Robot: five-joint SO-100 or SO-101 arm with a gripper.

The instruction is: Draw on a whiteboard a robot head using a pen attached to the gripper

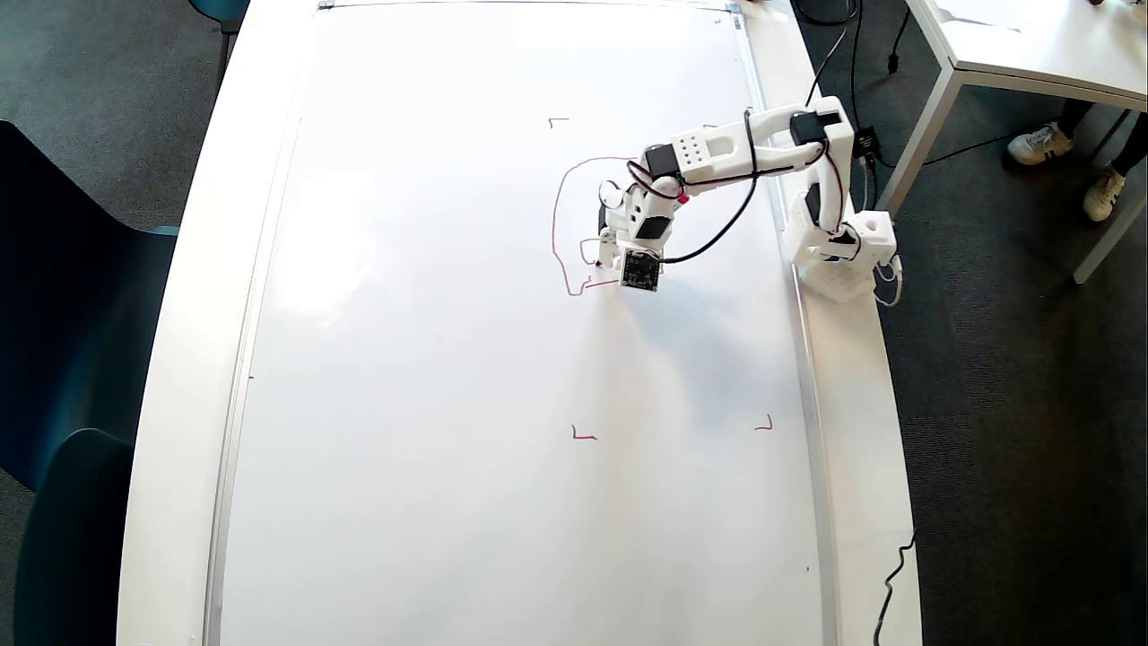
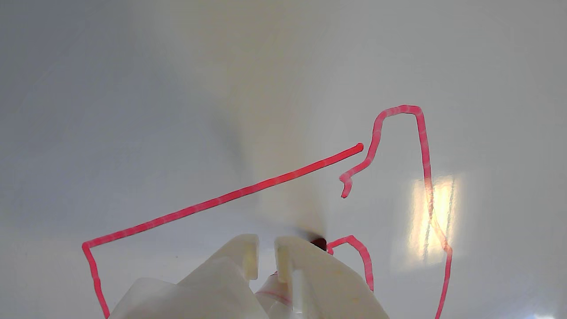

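Overhead view: the whiteboard (image 1: 430, 359), glossy white with a thin silver frame, covers most of a white tabletop (image 1: 179, 359); dark grey carpet surrounds the table, with dark blue chairs (image 1: 54, 359) off the board's left edge and a second white table (image 1: 1031, 45) beyond its upper right corner. Small red corner marks (image 1: 584, 435) sit on the board. The white printed arm's base block (image 1: 843, 256) stands on the tabletop rim just beside the board's right frame, and the arm reaches left over the board. The gripper (image 1: 608, 256), matte white plastic with a black motor, looped black cables and a dark square circuit board (image 1: 639, 270), hangs over the robot head (image 1: 558, 224), a thin red, partly drawn rounded outline in the board's upper right part. Wrist view: two pale, matte printed fingers (image 2: 241, 257) rise from the bottom edge, a narrow slot between them. The pen (image 2: 318, 243) shows as a dark red tip beside the right finger, touching the board at the end of a short red hooked stroke, and as part of a white barrel between the fingers. Whether the gripper is clenched on the pen cannot be told. The red lines (image 2: 266, 181) are uneven in width; a bright rectangular glare lies on the glossy surface at right.
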